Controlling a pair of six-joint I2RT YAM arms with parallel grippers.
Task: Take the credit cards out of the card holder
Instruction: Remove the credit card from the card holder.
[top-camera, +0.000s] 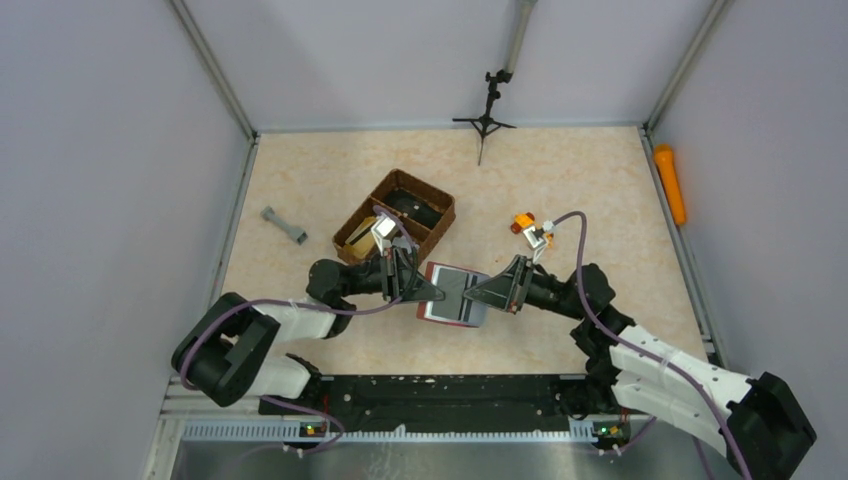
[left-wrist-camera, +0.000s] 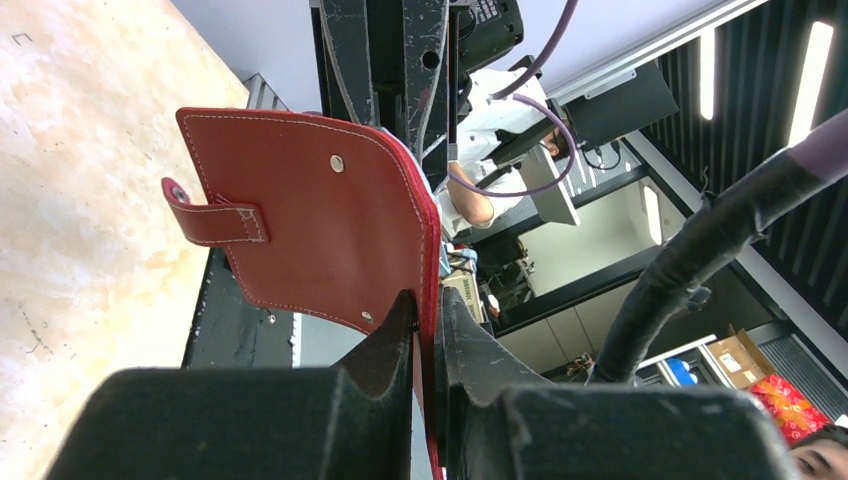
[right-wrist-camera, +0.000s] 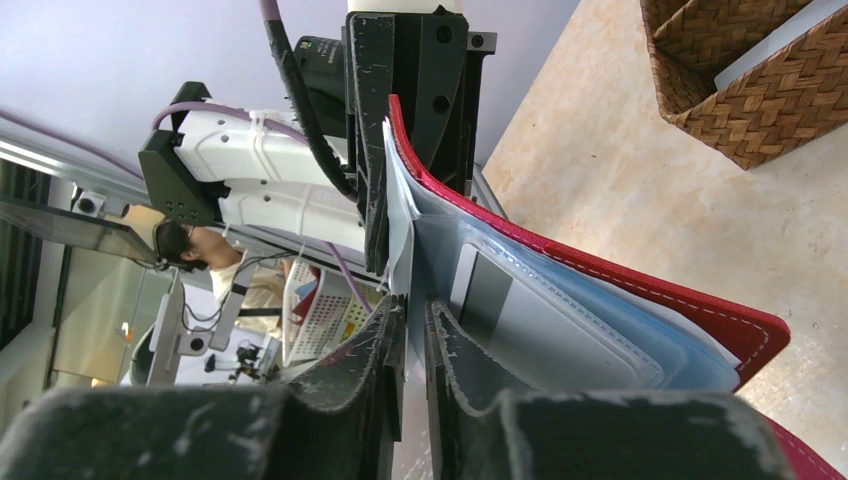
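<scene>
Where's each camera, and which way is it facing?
Top external: above and behind, looking down on both arms, left tool and right tool gripping the card holder.
Left wrist: on that arm, facing along its fingers at the holder's red outside.
Right wrist: on that arm, facing along its fingers at the inner card sleeves.
Shared: each wrist view shows the other tool.

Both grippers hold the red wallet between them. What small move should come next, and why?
Probably the left gripper should open and let go while the right gripper holds the card holder firm. Left is shut on its red cover, right on a thin pale inner layer, and a grey card sits in a clear sleeve.
</scene>
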